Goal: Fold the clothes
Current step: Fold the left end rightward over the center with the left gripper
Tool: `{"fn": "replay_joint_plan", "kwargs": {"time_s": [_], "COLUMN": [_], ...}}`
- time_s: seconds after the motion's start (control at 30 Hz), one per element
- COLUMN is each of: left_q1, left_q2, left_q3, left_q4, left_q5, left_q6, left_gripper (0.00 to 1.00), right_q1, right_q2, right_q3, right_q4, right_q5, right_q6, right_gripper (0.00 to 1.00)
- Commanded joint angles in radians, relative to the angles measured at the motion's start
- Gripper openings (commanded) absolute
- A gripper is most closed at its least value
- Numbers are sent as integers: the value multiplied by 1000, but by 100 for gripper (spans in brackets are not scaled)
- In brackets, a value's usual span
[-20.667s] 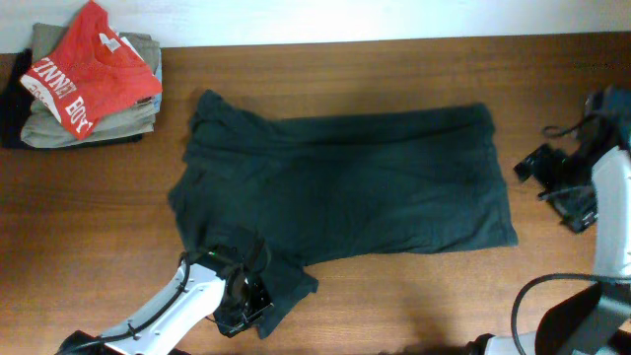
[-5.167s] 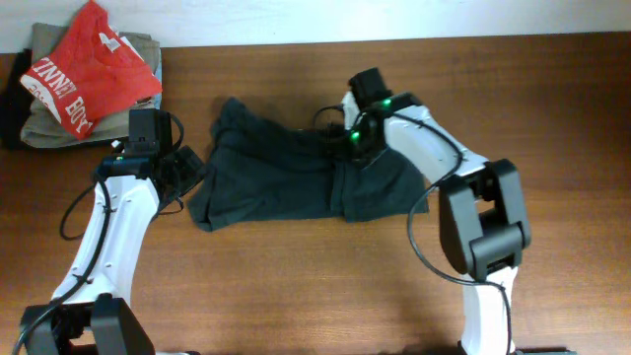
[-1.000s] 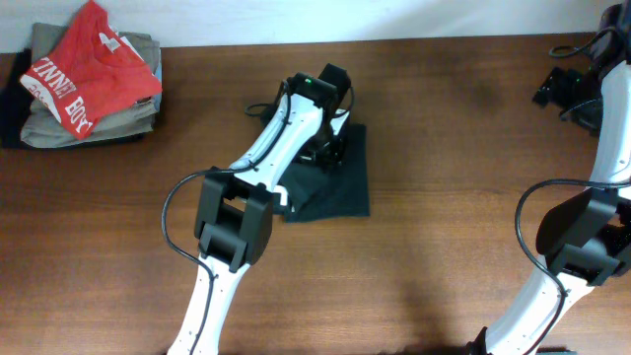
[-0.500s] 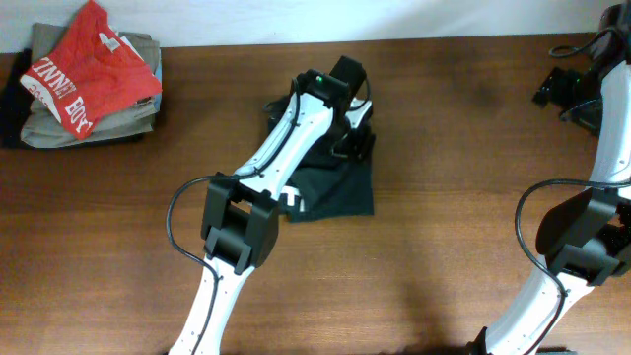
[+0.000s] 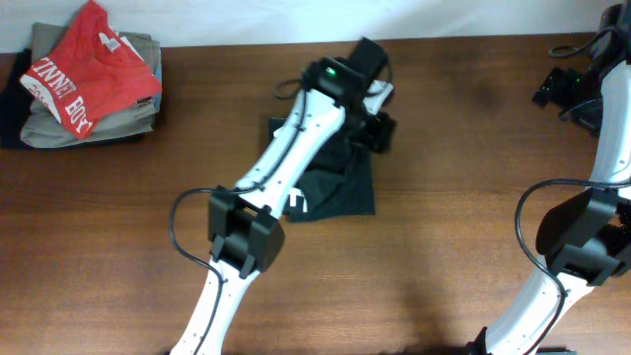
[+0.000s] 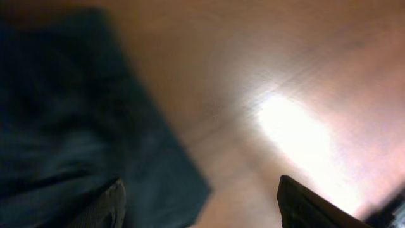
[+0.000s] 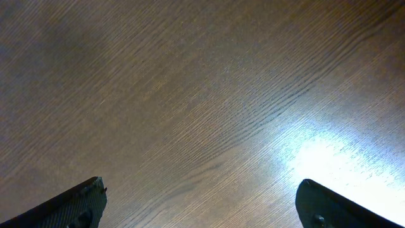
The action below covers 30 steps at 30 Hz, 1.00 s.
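The dark T-shirt [image 5: 340, 187] lies folded into a compact bundle mid-way across the wooden table [image 5: 473, 247], with a bit of white lettering [image 5: 299, 203] at its near-left corner. Over its far-right edge hangs the left gripper [image 5: 375, 128], fingers spread wide and empty. Farther back, the right gripper [image 5: 564, 99], likewise spread and empty, hovers at the far right, and a red T-shirt [image 5: 89, 69] tops khaki folded garments [image 5: 59, 128] at the far left.
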Motion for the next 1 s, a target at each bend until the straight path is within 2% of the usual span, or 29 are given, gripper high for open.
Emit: {"fn": "replay_joint_plan", "kwargs": {"time_s": [0.0, 0.17, 0.47, 0.63, 0.8, 0.9, 0.93, 0.97], "left_q1": [127, 172, 92, 92, 89, 74, 71, 66], "left_q2": [-1, 16, 29, 46, 86, 98, 98, 97], "left_q3": [31, -19, -101, -105, -105, -105, -105, -101], "left_q4": [-8, -26, 58, 58, 54, 75, 85, 97], "left_q5": [-130, -42, -43, -122, -109, -98, -98, -97], "left_q6": [-39, -50, -60, -83, -81, -81, -81, -81], "left_gripper": [77, 76, 77, 77, 75, 67, 61, 50], "right_q1": [2, 2, 2, 2, 2, 2, 2, 2], "right_q2": [-11, -11, -11, -11, -11, -11, -11, -11], "right_q3": [2, 2, 2, 2, 2, 2, 2, 2], "right_q4": [0, 0, 0, 0, 0, 0, 0, 0], "right_q5": [20, 20, 20, 20, 20, 20, 20, 20], "right_q6": [3, 3, 3, 3, 3, 3, 3, 3], "right_gripper": [99, 99, 99, 99, 99, 99, 99, 99]}}
